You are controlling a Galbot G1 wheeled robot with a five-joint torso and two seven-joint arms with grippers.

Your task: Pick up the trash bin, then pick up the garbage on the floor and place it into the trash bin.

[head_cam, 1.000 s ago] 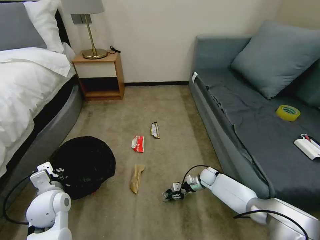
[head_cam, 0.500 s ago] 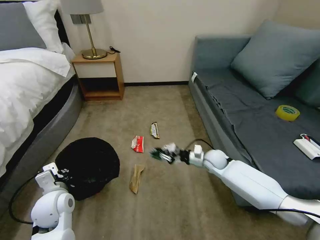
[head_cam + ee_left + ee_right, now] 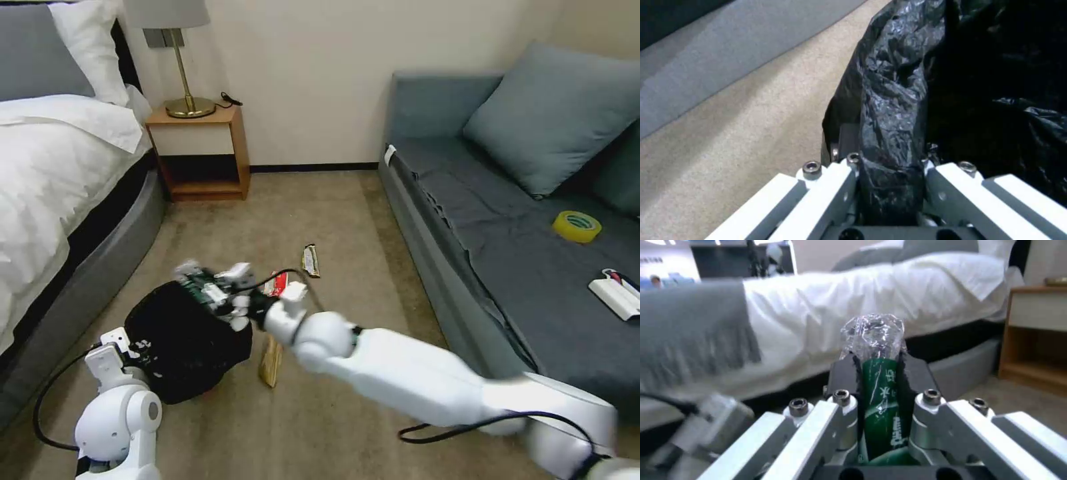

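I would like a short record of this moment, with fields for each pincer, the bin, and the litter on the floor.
left pincer: shut on the bag-covered rim of the trash bin
right pincer: shut on the clear bottle with the green label, over the bin's far side in the head view
litter on carpet: red-and-white wrapper, tan paper wrapper, dark-and-gold bar wrapper
bin position: held up off the floor beside the bed
sofa: yellow tape roll, white box
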